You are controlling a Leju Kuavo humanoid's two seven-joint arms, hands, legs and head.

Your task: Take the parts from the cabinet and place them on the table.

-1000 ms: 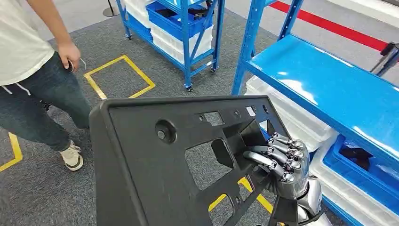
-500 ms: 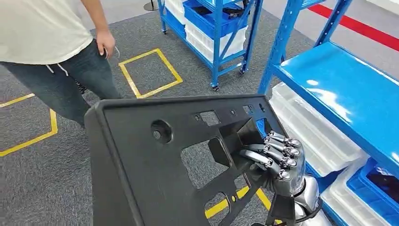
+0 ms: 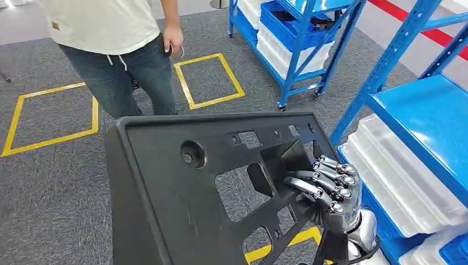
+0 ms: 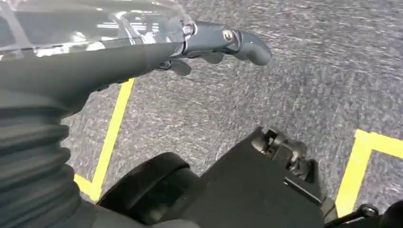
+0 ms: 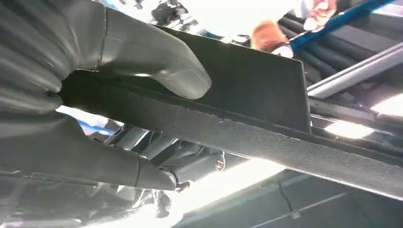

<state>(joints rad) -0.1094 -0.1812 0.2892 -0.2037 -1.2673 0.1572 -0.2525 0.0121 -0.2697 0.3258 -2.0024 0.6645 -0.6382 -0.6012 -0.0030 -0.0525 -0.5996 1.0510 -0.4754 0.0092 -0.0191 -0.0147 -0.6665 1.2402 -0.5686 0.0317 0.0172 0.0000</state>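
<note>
Firmly, right robot hand grips black panel.

Black panel in my right hand, rack aisle, person ahead.

My right hand grips the large black plastic panel by its right edge, fingers hooked through a cutout. Beyond it: grey carpet with yellow taped squares, a person in white shirt and jeans standing nearby, blue shelving racks at right holding white trays and blue bins.
</note>
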